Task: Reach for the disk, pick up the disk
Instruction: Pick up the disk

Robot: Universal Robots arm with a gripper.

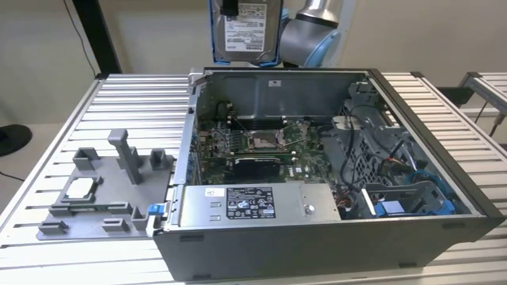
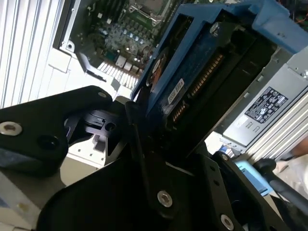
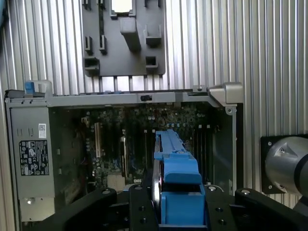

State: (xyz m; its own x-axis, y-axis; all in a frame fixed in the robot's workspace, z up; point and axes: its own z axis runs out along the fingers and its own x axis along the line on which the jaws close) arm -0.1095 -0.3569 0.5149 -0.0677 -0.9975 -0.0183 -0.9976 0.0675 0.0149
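The disk (image 1: 247,27), a silver drive with a white label in a blue bracket, hangs upright high above the back wall of the open computer case (image 1: 475,208). The arm's grey and blue wrist (image 1: 310,32) is just to its right in the exterior view. In both wrist views the disk (image 3: 175,168) (image 2: 202,62) stands edge-on between the black fingers (image 2: 137,144) of my gripper (image 3: 175,211), which is shut on its upper end. The motherboard (image 3: 144,139) lies far below it.
The case lies on its side on a slatted metal table (image 1: 135,101), with a power supply (image 1: 253,205) at the front and a blue caddy (image 1: 412,202) at the front right. A grey fixture plate (image 1: 103,184) holding a small silver chip (image 1: 82,187) lies left of the case.
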